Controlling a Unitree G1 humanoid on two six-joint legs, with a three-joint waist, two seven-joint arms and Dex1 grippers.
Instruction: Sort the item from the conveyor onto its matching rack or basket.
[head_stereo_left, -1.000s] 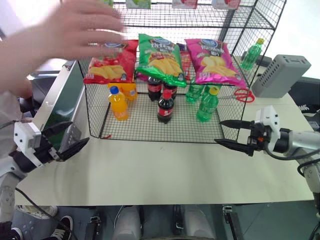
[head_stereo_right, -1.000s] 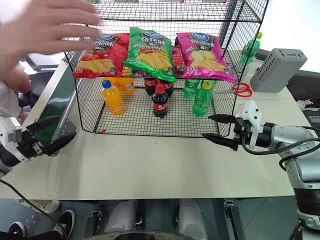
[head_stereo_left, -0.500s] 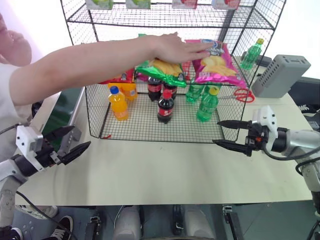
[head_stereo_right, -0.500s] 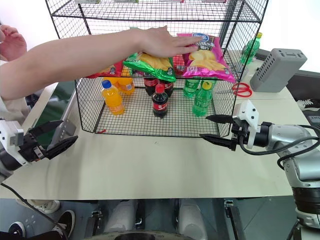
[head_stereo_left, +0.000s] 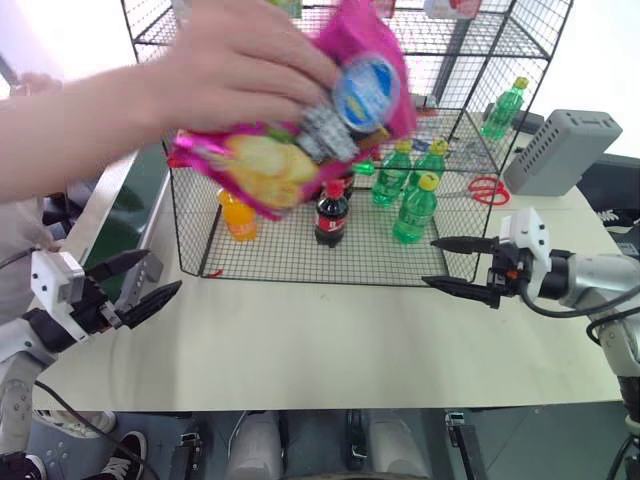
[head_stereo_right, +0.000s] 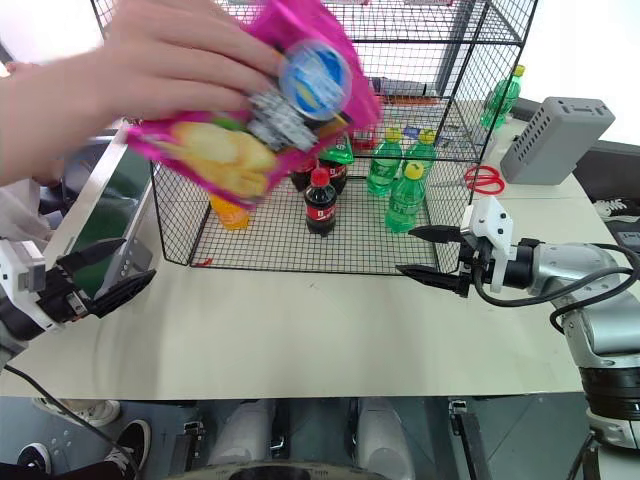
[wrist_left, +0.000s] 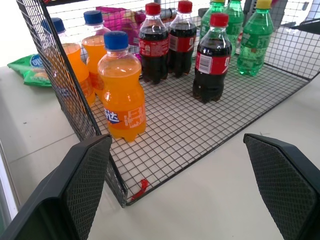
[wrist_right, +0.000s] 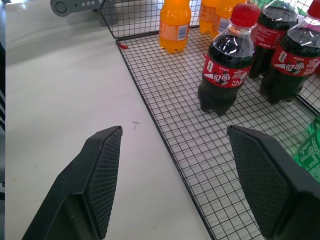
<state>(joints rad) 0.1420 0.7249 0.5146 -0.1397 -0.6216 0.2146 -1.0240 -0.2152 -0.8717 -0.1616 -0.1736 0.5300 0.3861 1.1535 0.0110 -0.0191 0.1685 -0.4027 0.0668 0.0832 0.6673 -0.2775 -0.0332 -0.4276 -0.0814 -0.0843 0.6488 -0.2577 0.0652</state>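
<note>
A person's hand (head_stereo_left: 240, 60) holds the item, a magenta-pink crisp bag (head_stereo_left: 255, 165), in the air in front of the black wire rack (head_stereo_left: 480, 60). The bag's blue logo and lettering face me. The dark green conveyor (head_stereo_left: 125, 205) runs along the table's left side, partly hidden behind the person's arm. My left gripper (head_stereo_left: 165, 270) hovers open and empty beside the conveyor, below the bag. My right gripper (head_stereo_left: 428, 262) stands open and empty at the rack's front right corner. Both wrist views show wide-apart fingers (wrist_left: 85, 185) (wrist_right: 100, 175) aimed at the rack's lowest tier.
On the lowest tier stand orange soda bottles (wrist_left: 121, 92), cola bottles (wrist_right: 227, 65) and green bottles (head_stereo_left: 415, 208). A green crisp bag (wrist_left: 27, 70) lies on the table beside the rack. Red scissors (head_stereo_left: 487, 188), a grey box (head_stereo_left: 560, 150) and one more green bottle (head_stereo_left: 503, 108) sit at the right.
The person's hand has taken the pink bag off the rack's shelf and lifted it to the left, toward me. Both grippers stay where they were.
</note>
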